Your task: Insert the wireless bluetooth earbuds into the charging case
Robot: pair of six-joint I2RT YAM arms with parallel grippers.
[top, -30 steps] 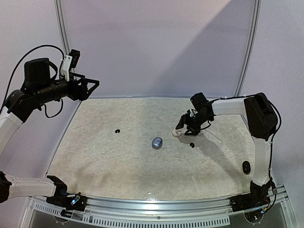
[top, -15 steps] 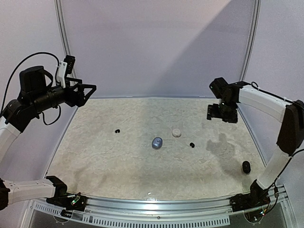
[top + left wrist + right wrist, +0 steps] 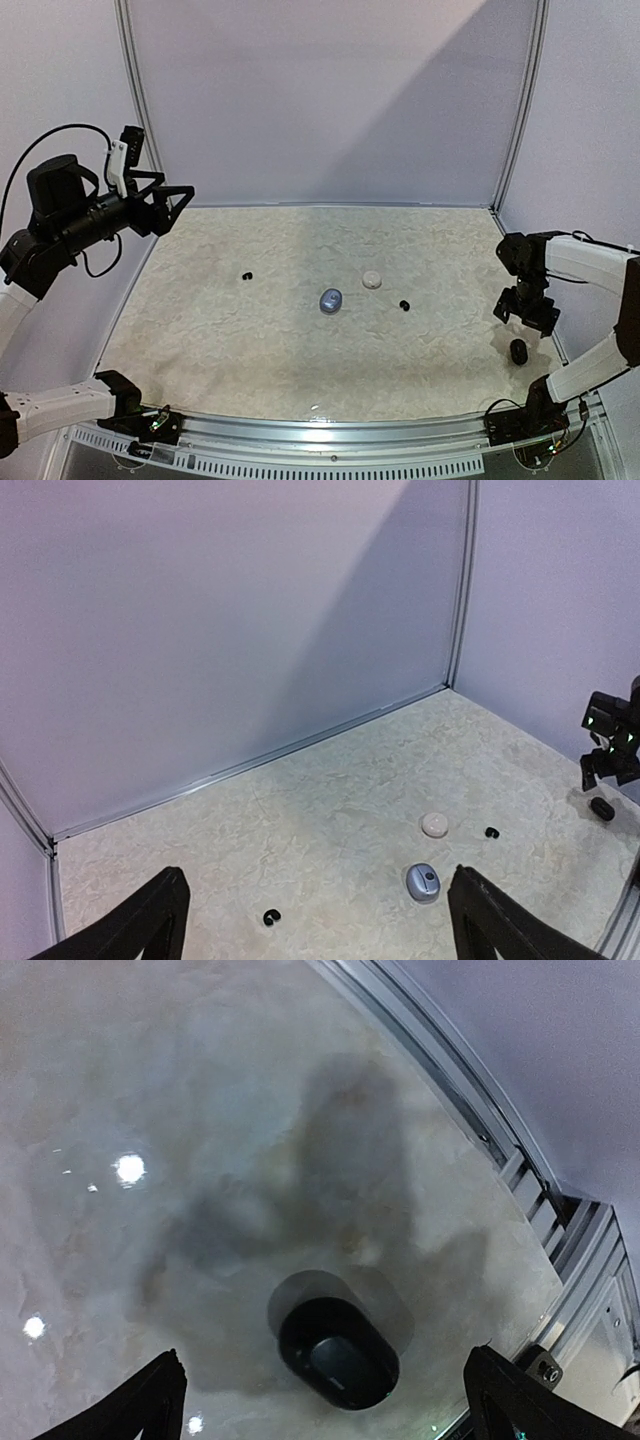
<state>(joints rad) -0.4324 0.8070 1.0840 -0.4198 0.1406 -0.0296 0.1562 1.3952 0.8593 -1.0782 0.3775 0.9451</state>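
Left black bud (image 3: 246,274) and right black bud (image 3: 404,305): tiny, two-lobed shapes. Right-wrist view cuts fingers (image 3: 150,1405) off at bottom.

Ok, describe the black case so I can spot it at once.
Look at the table's near right corner, by the right gripper. The black case lies there alone, a dark oval pod. It is far bigger than the two tiny black buds, and the white case and silvery-blue case sit mid-table.
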